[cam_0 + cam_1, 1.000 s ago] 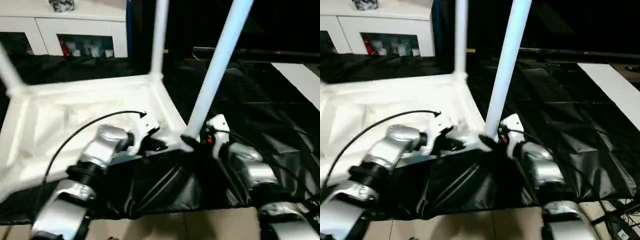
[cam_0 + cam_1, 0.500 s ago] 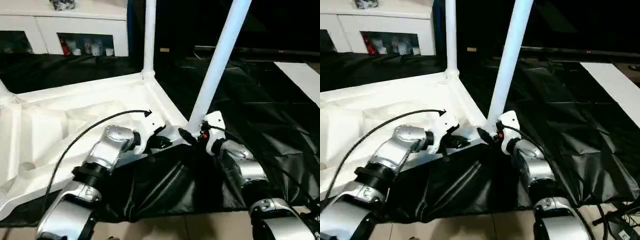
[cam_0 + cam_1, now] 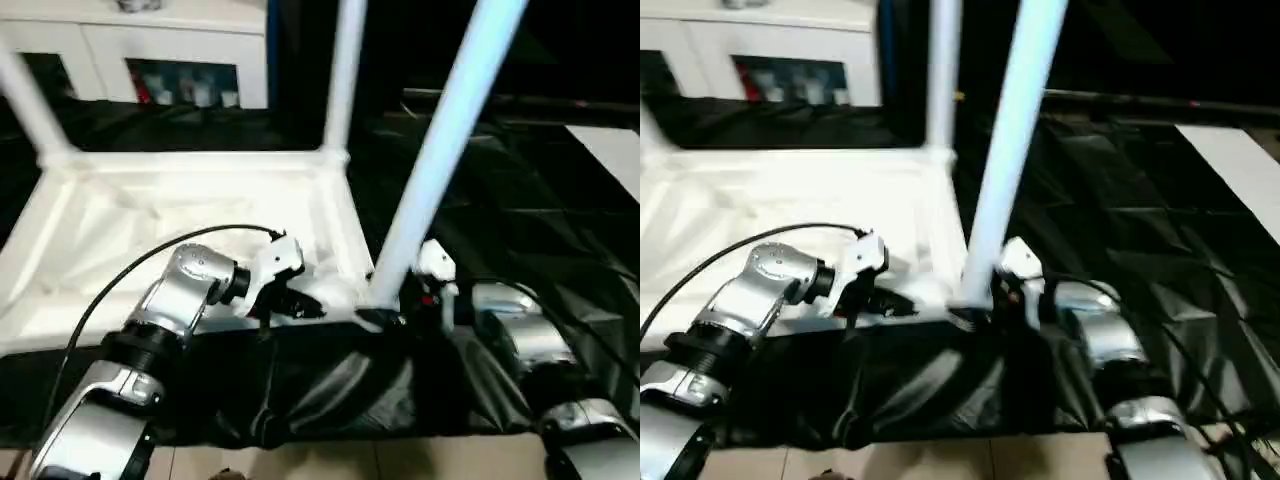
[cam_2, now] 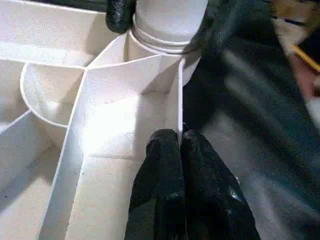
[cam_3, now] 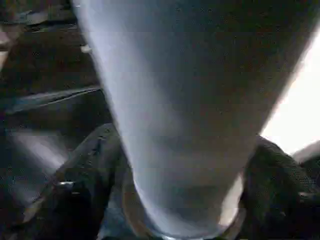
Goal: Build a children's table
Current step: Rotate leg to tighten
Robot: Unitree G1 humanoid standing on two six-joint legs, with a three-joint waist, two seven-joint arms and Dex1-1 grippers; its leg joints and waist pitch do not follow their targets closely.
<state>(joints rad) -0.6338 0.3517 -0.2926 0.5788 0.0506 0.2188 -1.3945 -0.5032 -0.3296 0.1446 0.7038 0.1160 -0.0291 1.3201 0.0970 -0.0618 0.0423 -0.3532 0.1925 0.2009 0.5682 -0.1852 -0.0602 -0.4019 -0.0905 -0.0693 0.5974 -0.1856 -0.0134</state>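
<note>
While the upturned table top (image 3: 180, 215) lies on the black sheet (image 3: 520, 210), the left gripper (image 4: 179, 145) is pressed together over its thin side wall, and the right gripper (image 5: 180, 200) has its two fingers (image 5: 95, 165) around the near leg (image 3: 430, 180) at the corner socket (image 4: 167, 37)

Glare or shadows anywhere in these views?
Left eye view: light washes out the white ribbed plastic table top; left wrist view: bright patch on its ribs, shadow beside it; right wrist view: round white tube leg in shade, glare beside it.
</note>
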